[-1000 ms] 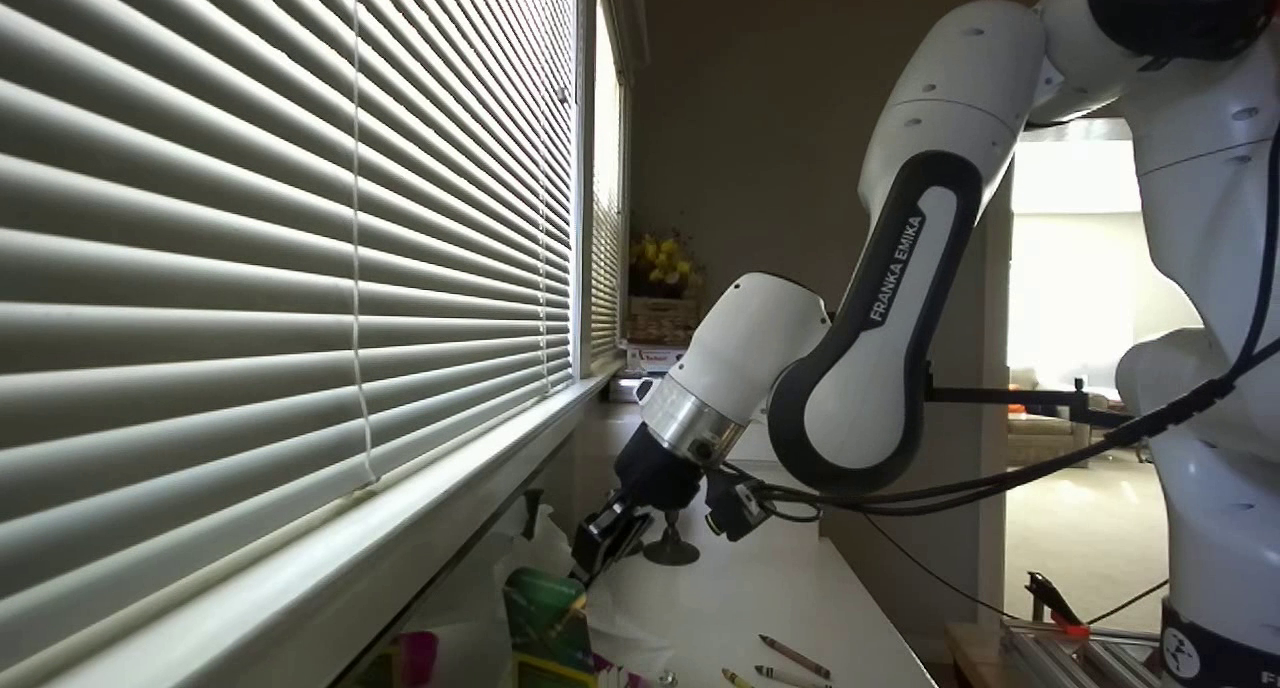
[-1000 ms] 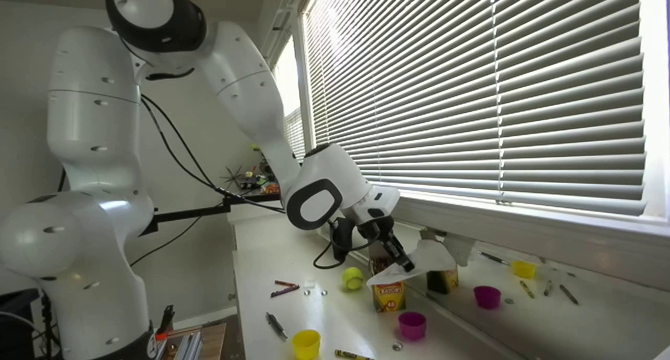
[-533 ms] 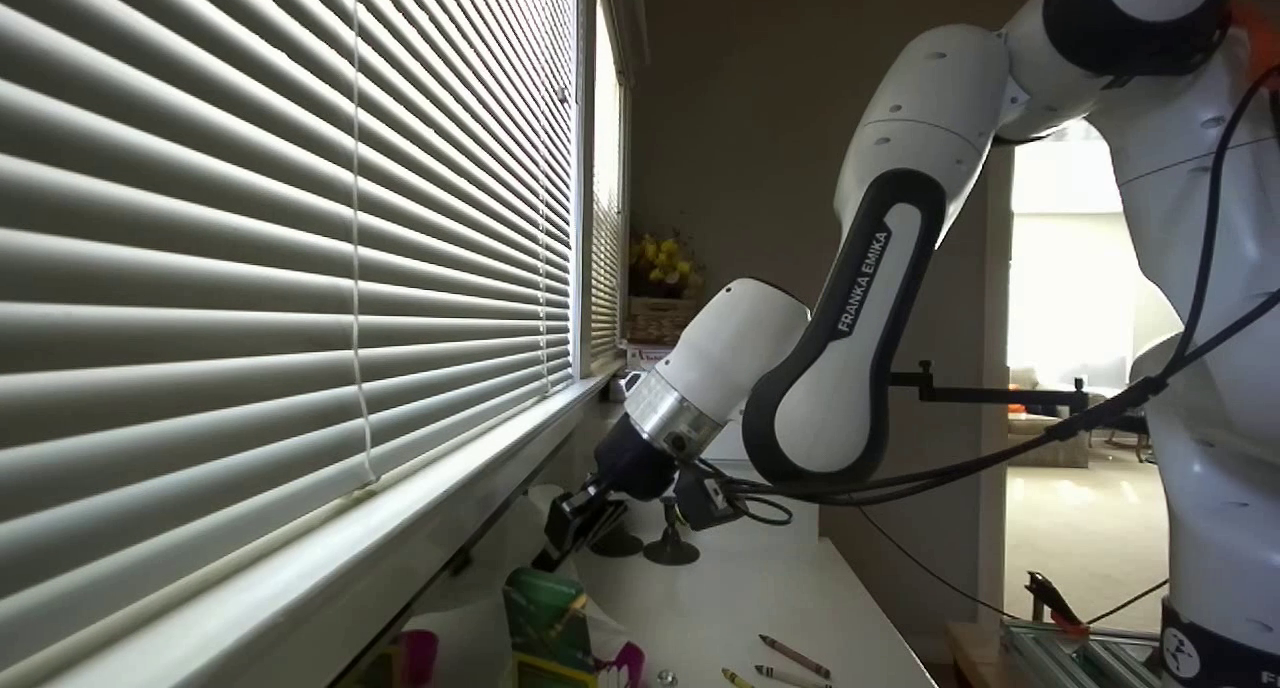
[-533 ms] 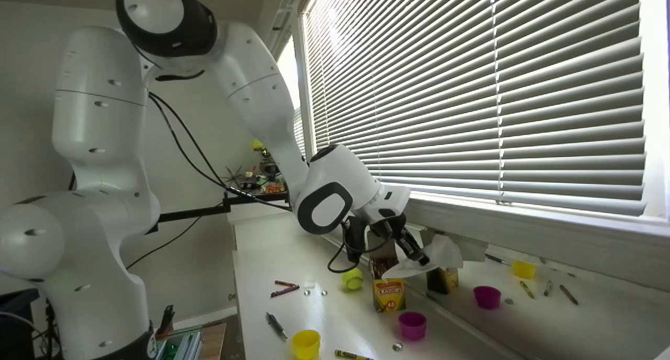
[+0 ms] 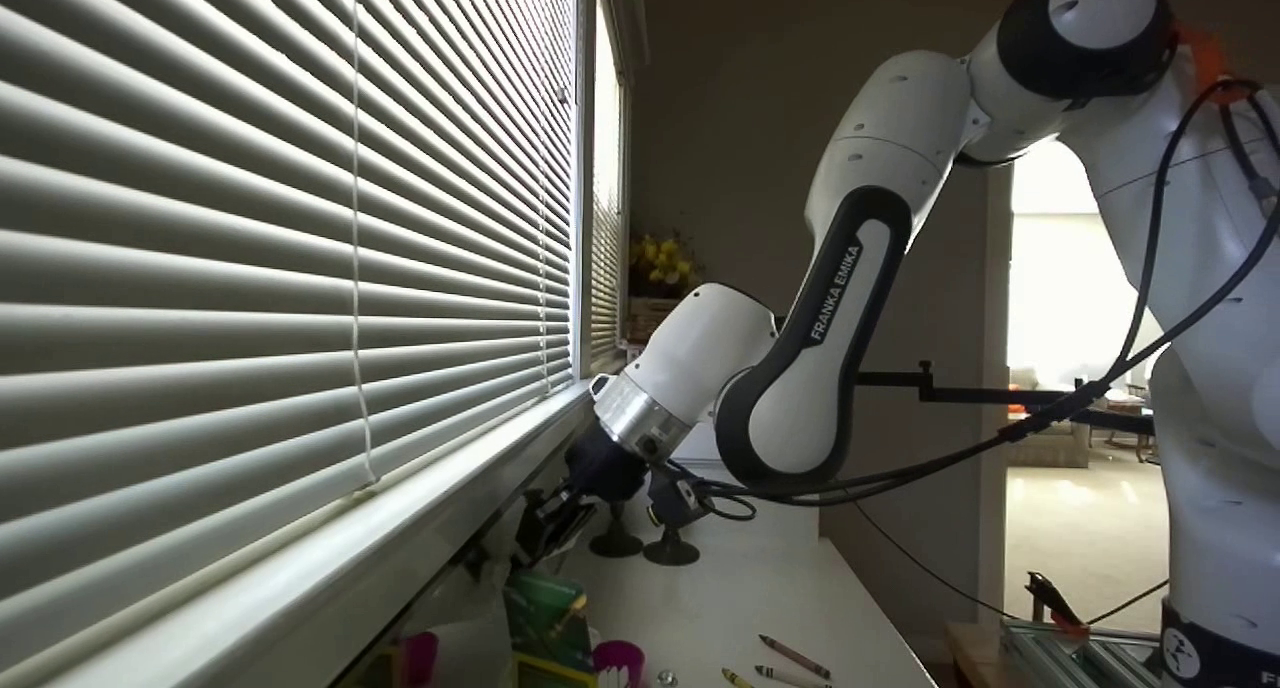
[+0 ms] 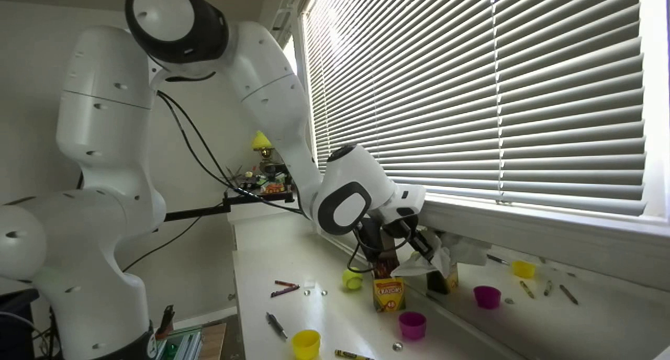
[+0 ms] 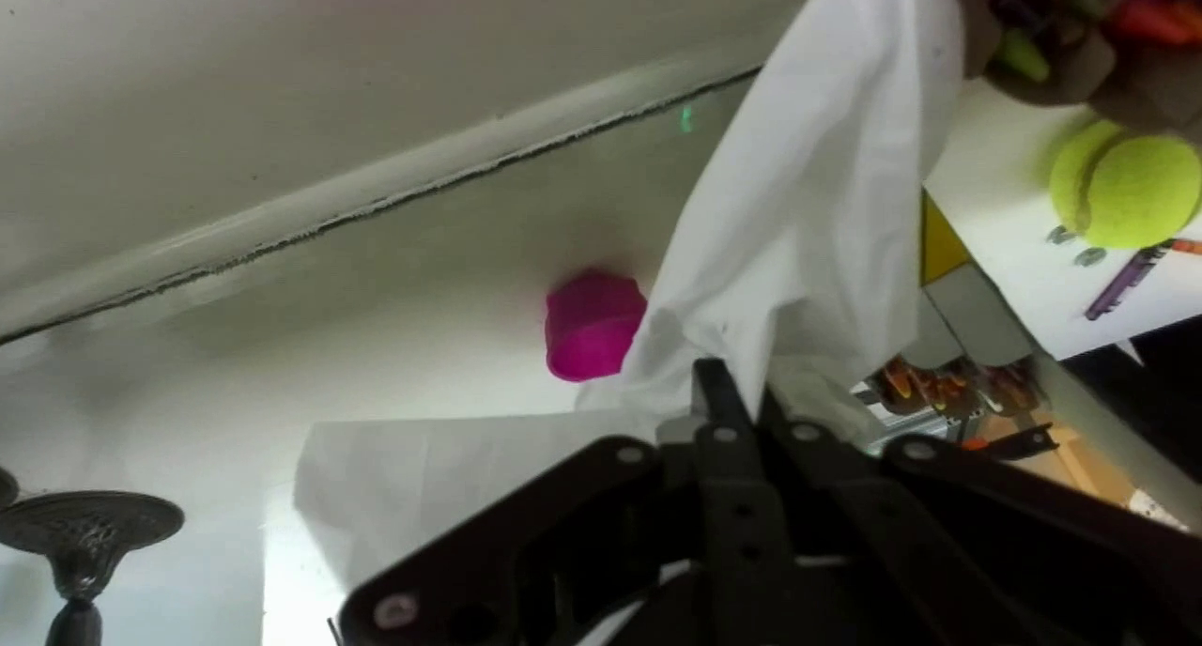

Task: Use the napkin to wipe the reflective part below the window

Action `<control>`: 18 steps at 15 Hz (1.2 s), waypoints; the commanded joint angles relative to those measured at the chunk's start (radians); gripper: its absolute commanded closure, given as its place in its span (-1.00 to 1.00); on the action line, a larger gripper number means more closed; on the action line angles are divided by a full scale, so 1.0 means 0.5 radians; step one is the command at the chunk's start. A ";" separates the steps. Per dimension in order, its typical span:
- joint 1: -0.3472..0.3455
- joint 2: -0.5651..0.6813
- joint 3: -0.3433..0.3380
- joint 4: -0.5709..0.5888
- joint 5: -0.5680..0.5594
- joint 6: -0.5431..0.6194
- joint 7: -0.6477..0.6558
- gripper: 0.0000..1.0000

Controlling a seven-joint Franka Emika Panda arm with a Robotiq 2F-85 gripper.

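Observation:
The window (image 6: 445, 114) with white blinds fills much of both exterior views. Below its sill strip (image 6: 576, 234) runs the reflective part (image 6: 591, 318), a glossy panel that mirrors cups and crayons. It also shows in the wrist view (image 7: 310, 346). My gripper (image 6: 426, 252) is shut on the white napkin (image 6: 416, 266), close to the panel and just behind the crayon box. In the wrist view the napkin (image 7: 798, 205) hangs crumpled from my fingertips (image 7: 737, 383), near its own reflection. Whether it touches the panel I cannot tell. The napkin is mostly hidden in an exterior view (image 5: 490, 608).
On the white table (image 6: 282, 255) stand an open crayon box (image 6: 388, 296), a magenta cup (image 6: 412, 326), a yellow cup (image 6: 306, 344) and a tennis ball (image 6: 352, 280). A pen (image 6: 276, 326) and several crayons lie about. Dark round-footed stands (image 5: 670, 551) are behind the gripper.
My gripper has moved toward the window side, carrying the napkin past the crayon box and closer to the reflective panel. The napkin and its reflection have come nearer together. The objects on the table have not moved.

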 commanded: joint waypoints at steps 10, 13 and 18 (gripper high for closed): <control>-0.385 0.242 0.124 0.267 -0.118 -0.355 -0.332 0.99; -0.412 0.177 0.143 0.265 -0.108 -0.337 -0.409 0.99; -0.440 0.057 0.284 0.114 -0.091 -0.305 -0.488 0.99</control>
